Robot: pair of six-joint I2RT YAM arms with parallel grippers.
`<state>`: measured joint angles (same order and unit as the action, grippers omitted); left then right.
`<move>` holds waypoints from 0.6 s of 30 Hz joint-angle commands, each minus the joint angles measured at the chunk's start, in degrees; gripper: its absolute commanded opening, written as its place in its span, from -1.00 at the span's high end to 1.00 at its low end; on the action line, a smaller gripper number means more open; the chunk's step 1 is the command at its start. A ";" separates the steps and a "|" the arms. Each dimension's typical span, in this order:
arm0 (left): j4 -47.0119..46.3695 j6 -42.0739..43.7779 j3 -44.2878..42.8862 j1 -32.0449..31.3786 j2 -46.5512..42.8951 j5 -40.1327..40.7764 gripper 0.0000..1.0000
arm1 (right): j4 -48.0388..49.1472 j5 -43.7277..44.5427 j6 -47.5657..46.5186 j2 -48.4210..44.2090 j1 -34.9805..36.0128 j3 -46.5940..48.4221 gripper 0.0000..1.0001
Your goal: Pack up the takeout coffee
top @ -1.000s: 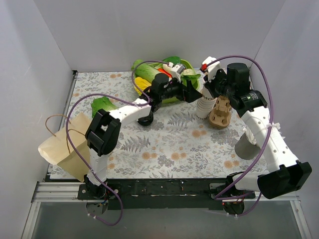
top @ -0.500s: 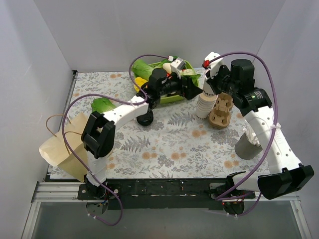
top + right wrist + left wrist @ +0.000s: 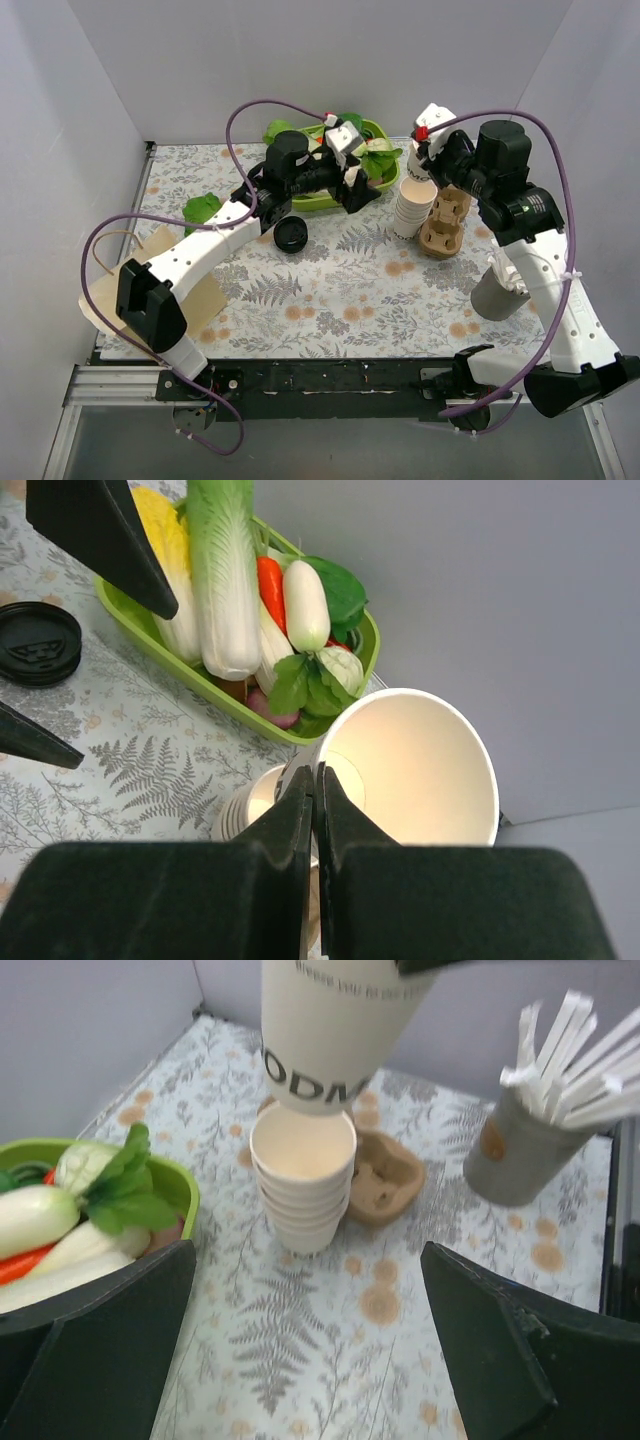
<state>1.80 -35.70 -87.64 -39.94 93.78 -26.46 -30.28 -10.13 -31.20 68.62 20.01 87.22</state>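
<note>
Right arm arched high at back right. Right gripper [image 3: 315, 785] pinched onto the wall of a lidless cup [image 3: 335, 1030], which hangs just above the stack [image 3: 302, 1195]. Cup axis near vertical, mouth up, slight tilt. Print reads "ODM", the rest cut off. Left arm stretched toward the stack; left gripper [image 3: 355, 190] spread wide, empty.

Probably a lab test booth: plain white walls [image 3: 320, 60] box in a fern-print table [image 3: 330, 290]; metal rail [image 3: 110, 385] in front.
</note>
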 commanded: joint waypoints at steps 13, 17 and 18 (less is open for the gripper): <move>41.01 14.26 2.46 -0.05 -0.35 16.52 -0.84 | -0.04 -2.79 -11.51 -12.54 19.62 -23.30 0.97; 40.30 14.42 5.79 -0.13 -0.26 20.74 -0.83 | -0.39 -3.40 -10.20 -14.65 20.51 -27.53 0.97; 40.30 15.22 6.68 -0.13 -0.61 20.66 -0.83 | -0.91 -3.49 -10.20 -14.92 20.68 -28.15 0.97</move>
<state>40.27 -21.69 -83.26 -39.97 95.31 -10.41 -32.16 -13.58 -40.91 56.27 40.34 61.17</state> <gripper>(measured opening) 0.917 0.032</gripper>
